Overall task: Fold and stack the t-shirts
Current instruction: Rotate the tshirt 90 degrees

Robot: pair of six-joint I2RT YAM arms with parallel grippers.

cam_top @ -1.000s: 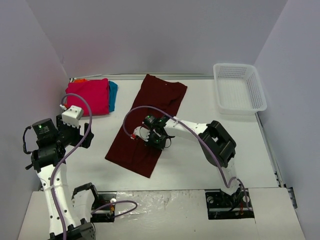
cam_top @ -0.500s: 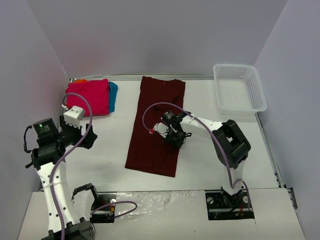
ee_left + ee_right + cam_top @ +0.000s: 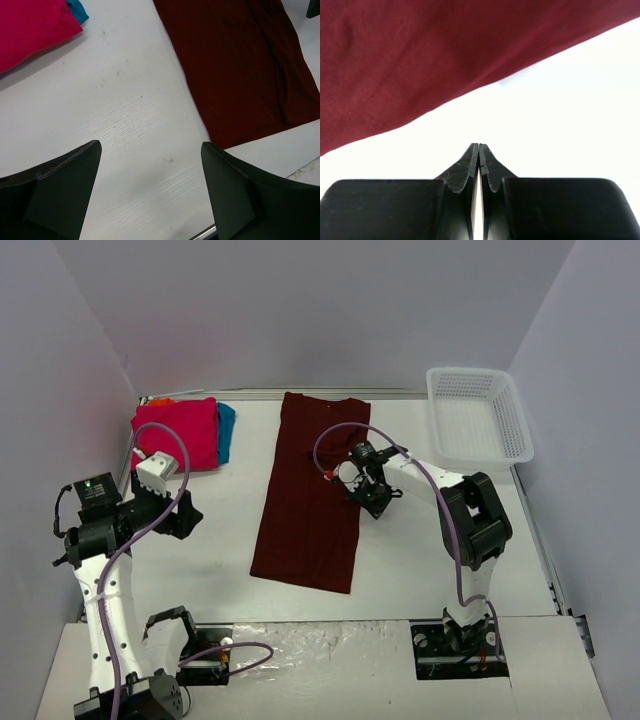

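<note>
The maroon t-shirt [image 3: 308, 490] lies flat as a long strip at the centre of the frame, on the white tabletop [image 3: 410, 560]. At upper left a folded pink t-shirt [image 3: 180, 430] tops a teal t-shirt [image 3: 227, 428] and an orange t-shirt [image 3: 158, 400]. The right end effector [image 3: 374, 500], fingers pressed together and empty, sits just beside the maroon shirt's right edge. The left end effector [image 3: 178, 520] hangs spread wide at left. A white basket [image 3: 470, 371] stands at upper right.

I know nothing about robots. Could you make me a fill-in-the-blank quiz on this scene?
The left end effector is ___.
The right end effector is ___.
The pink t-shirt lies on the ___ arm's side of the maroon t-shirt.
The white basket sits far back on the ___ arm's side.
Missing words: open, shut, left, right.
</note>
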